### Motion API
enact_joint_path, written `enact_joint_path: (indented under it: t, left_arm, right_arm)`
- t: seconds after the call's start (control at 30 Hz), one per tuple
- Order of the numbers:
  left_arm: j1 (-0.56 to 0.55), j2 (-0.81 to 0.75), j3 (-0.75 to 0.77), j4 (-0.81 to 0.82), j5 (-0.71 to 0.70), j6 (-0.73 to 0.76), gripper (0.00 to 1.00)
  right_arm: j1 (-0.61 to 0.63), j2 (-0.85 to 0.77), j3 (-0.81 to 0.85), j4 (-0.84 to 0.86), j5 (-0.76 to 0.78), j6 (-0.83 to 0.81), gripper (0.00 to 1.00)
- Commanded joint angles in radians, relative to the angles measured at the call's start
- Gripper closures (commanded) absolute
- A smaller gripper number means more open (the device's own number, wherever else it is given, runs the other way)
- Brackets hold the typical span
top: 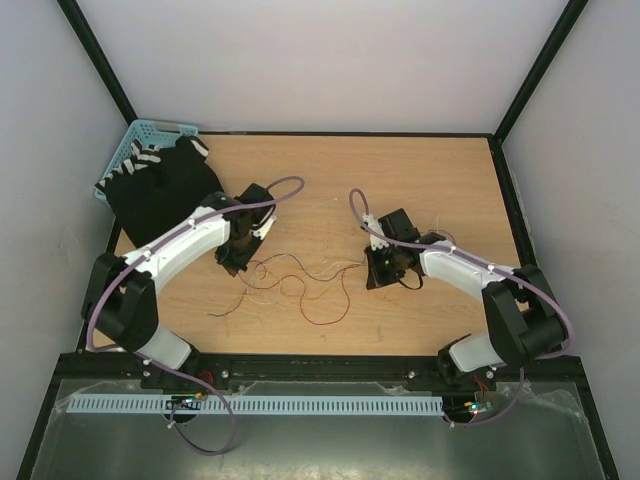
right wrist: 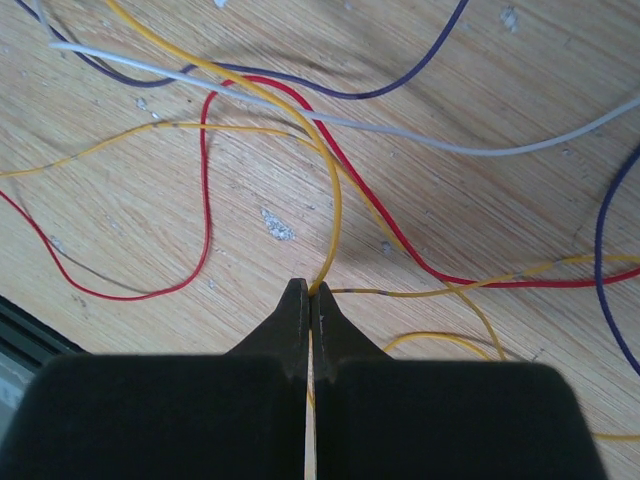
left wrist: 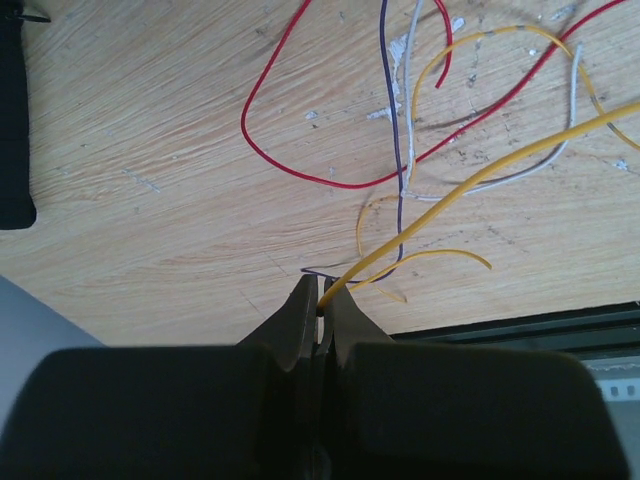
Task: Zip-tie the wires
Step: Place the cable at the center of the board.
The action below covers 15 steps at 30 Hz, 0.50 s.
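From above, the wires (top: 300, 282) lie in a loose tangle mid-table (top: 420, 170), between the left gripper (top: 237, 262) and the right gripper (top: 376, 270), the left one raised and the right one low, each at one end of them. The left wrist view shows its jaws pinched together on a yellow wire (left wrist: 470, 185) that runs up and right from the tips, with red, grey and purple ones beyond. The right wrist view shows its jaws likewise closed on a yellow strand (right wrist: 336, 200) rising from the tips, other wires crossing above.
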Motion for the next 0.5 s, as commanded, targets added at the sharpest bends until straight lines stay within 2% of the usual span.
enact_joint_path:
  t: [0.0,0.27,0.47]
  left_arm:
    - [0.004,0.044,0.048,-0.034,-0.040,0.012,1.00]
    - [0.003,0.175,0.055,-0.036,-0.057,0.004,1.00]
    - [-0.005,0.259,0.060,-0.030,-0.067,-0.008,1.00]
  right_arm:
    - [0.006,0.022,-0.030,0.049,-0.006,0.000,1.00]
    - [0.005,0.043,-0.051,0.059,0.005,-0.014,0.96]
    - [0.006,0.022,-0.045,0.060,0.007,-0.010,0.83]
